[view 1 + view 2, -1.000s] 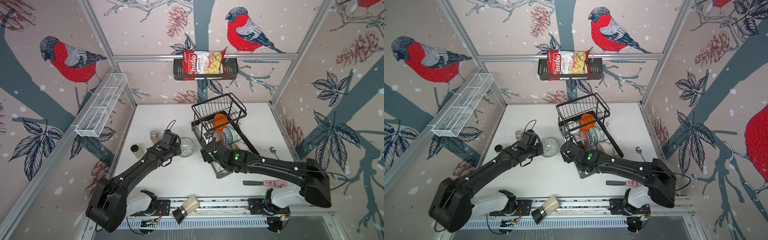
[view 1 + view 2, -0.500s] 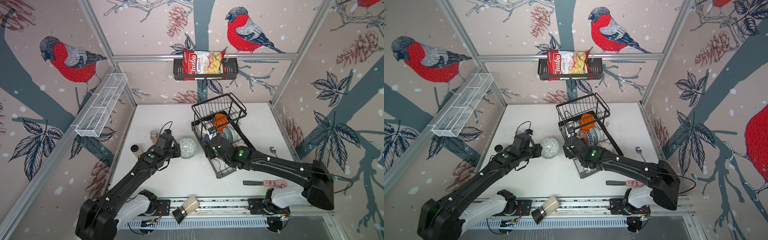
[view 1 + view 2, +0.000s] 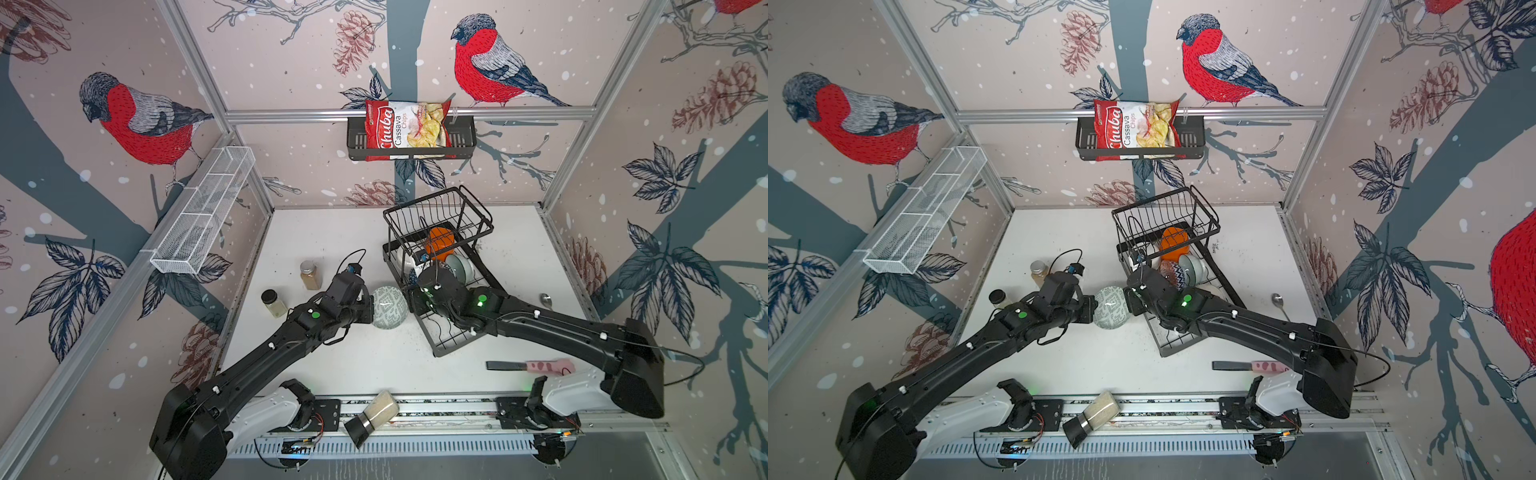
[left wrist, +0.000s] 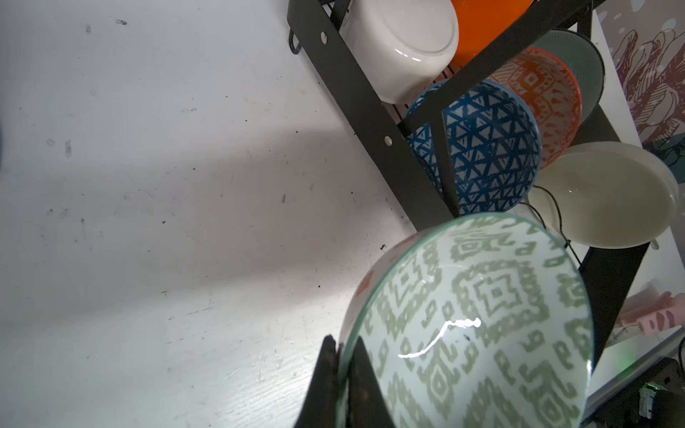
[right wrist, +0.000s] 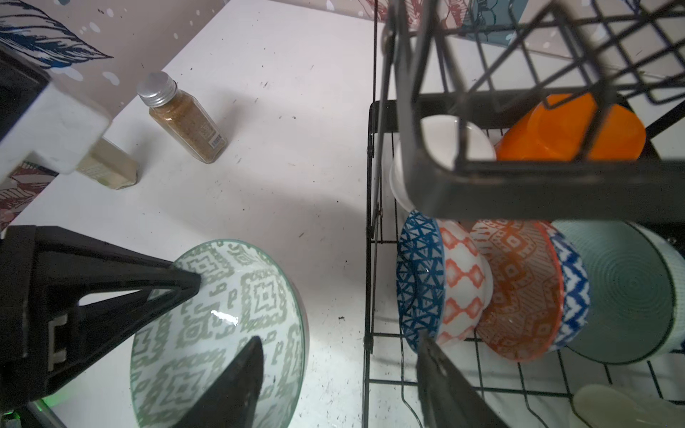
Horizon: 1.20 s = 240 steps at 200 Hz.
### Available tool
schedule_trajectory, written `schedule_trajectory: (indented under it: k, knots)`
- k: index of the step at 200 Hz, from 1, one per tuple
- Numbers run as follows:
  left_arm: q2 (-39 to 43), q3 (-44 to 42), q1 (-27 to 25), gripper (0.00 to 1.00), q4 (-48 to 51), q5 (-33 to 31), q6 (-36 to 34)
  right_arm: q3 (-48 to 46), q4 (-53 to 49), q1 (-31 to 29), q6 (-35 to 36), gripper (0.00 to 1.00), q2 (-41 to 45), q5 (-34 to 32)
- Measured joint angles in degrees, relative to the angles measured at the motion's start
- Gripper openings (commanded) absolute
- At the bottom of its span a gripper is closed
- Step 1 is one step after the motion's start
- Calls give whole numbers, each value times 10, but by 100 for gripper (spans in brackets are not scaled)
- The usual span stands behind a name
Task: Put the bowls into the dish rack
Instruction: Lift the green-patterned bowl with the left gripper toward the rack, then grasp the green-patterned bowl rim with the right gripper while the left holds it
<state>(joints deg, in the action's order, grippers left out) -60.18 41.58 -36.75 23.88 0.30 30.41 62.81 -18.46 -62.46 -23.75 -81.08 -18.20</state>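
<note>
in a top view the left claw (image 3: 371, 311) pinches the green bowl (image 3: 389, 307), tilted just beside the dish rack (image 3: 453, 347)

left wrist view: fingers (image 4: 326, 381) clamp the bowl's rim

right wrist view: the right claw (image 5: 339, 337) is spread, holding nothing, at the rack's edge

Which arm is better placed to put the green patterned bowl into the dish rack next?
Right, probably. The left gripper is shut on the rim of the green patterned bowl, held beside the dish rack. The right gripper is open, holding nothing, free to take the bowl at the rack's edge.
</note>
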Motion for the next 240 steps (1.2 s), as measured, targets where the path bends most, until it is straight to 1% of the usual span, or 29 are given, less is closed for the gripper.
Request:
schedule_trajectory:
  k: [32, 58, 79, 111, 132, 158, 171, 240]
  knots:
    - [-9, 6, -12, 0, -1, -3, 7, 7, -11, -9, -2, 61, -14, 6]
    - [-18, 15, -20, 0, -2, -3, 10, 9, -26, -15, -5, 56, -24, 5]
    - [-25, 23, -25, 0, -5, -4, 11, 9, -34, -17, -15, 53, -27, -5]
    - [-33, 34, -33, 0, -5, -5, 11, 5, -35, -17, -21, 52, -28, -20]
    - [-38, 38, -38, 0, -5, -6, 11, 2, -39, -17, -21, 42, -30, -28]
    - [-40, 41, -43, 0, -5, -5, 12, -3, -43, -17, -31, 33, -33, -40]
    - [-42, 42, -46, 0, -7, -7, 12, -6, -44, -17, -32, 31, -33, -46]
    - [-60, 47, -56, 0, -17, -5, 19, -16, -43, -18, -38, 4, -26, -59]
